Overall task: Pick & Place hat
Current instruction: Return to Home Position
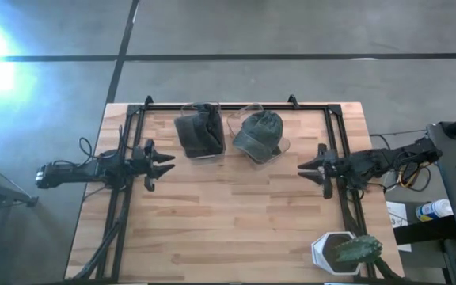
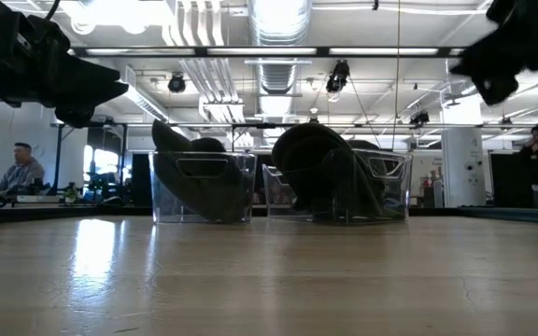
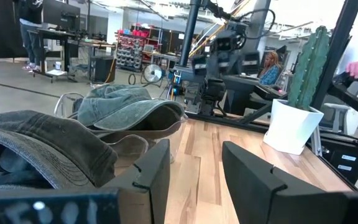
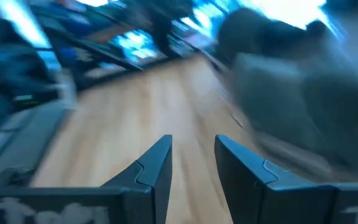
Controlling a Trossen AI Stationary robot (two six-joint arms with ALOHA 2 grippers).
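Two dark caps sit in two clear plastic bins near the table's far edge. The dark grey cap (image 1: 200,131) lies in the left bin (image 2: 204,187); the grey-green cap (image 1: 258,134) lies in the right bin (image 2: 339,189), its brim over the rim. In the left wrist view both caps show, grey (image 3: 39,146) and green (image 3: 126,109). My left gripper (image 1: 165,164) hovers open above the table's left side, empty. My right gripper (image 1: 307,168) hovers open at the right side, empty, pointing toward the middle.
A white pot with a cactus (image 1: 345,252) stands at the table's near right corner. A black frame (image 1: 236,105) runs round the table's edges. Bare wood (image 1: 236,214) lies between the arms and toward the near edge. People sit in the room behind.
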